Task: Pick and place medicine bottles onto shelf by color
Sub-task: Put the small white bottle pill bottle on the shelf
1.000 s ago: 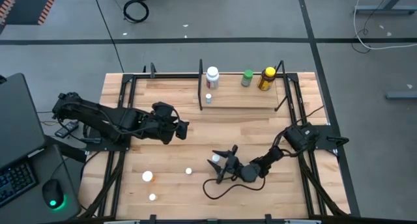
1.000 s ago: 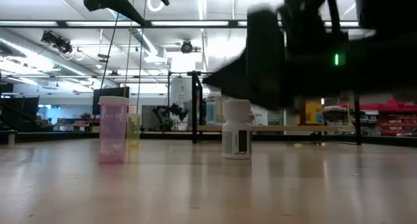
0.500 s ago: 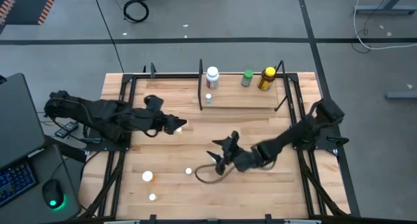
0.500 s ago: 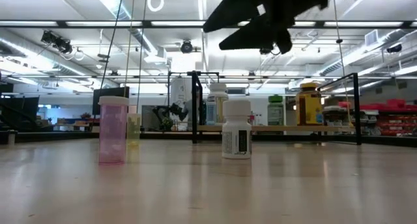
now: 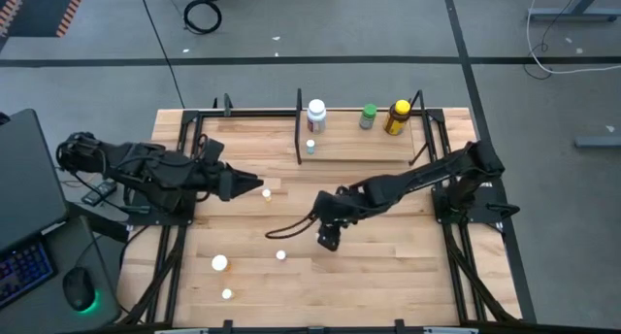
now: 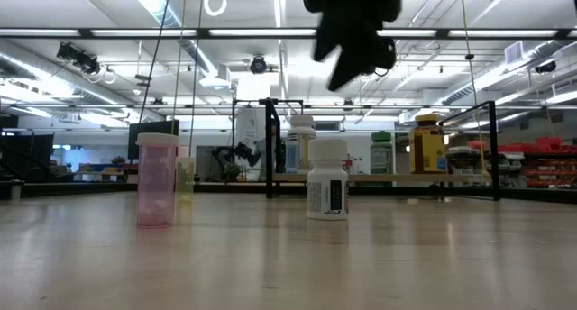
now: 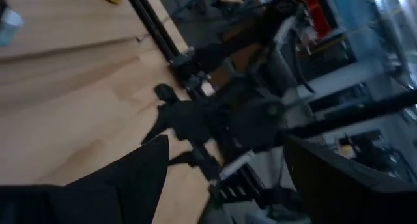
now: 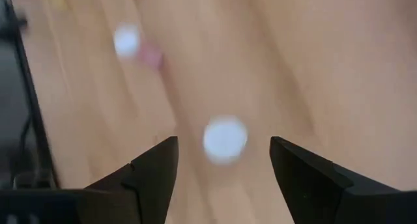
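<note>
Right claw (image 5: 328, 241) spread, empty, hovering above small white-capped bottle (image 8: 225, 139) on table.

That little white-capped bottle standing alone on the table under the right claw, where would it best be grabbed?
Probably around its round sides, coming straight down from above: the small white-capped bottle stands upright with bare wooden tabletop all around. The open right gripper hangs near it, and the wrist view looks down on a round white cap.

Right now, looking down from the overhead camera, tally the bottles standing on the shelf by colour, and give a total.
On the shelf:
white bottle: 1
green bottle: 1
yellow bottle: 1
small pale bottle: 1
Total: 4
</note>
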`<state>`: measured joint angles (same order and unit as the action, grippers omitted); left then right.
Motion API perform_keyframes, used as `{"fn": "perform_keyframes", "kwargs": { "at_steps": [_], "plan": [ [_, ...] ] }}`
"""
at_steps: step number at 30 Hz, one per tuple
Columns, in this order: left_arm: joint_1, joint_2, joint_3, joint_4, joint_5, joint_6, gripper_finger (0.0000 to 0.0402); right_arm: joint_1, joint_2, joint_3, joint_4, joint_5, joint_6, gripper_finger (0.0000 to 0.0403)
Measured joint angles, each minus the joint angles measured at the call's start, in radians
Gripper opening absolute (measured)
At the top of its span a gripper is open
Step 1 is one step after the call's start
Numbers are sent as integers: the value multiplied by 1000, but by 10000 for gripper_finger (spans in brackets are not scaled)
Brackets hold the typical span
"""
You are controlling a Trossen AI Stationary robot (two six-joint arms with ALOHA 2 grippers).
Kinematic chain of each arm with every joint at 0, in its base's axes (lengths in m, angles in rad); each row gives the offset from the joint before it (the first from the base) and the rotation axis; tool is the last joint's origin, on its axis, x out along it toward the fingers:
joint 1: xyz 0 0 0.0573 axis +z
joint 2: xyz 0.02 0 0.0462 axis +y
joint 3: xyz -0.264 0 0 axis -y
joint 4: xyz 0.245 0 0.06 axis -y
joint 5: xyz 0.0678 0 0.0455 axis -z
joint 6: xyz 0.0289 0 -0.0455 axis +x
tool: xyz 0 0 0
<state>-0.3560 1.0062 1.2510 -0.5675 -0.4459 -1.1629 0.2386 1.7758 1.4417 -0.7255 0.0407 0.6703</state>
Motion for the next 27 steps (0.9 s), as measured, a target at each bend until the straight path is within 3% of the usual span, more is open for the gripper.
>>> {"fn": "perform_keyframes", "kwargs": {
  "at_steps": [3, 7, 11, 18, 27],
  "plan": [
    [-20, 0, 0, -7, 24, 5, 306, -13, 66, 108, -156, -89, -60, 253],
    [-44, 0, 0, -11, 25, 46, 306, -25, 173, 277, -343, -86, -136, 266],
    [-53, 0, 0, -11, 25, 50, 306, -33, 282, 390, -402, -144, -139, 279],
    [-66, 0, 0, -8, 25, 50, 306, -32, 386, 455, -447, -214, -68, 290],
    [-75, 0, 0, -6, 42, 61, 306, -30, 384, 457, -421, -128, -18, 291]
  ]
}}
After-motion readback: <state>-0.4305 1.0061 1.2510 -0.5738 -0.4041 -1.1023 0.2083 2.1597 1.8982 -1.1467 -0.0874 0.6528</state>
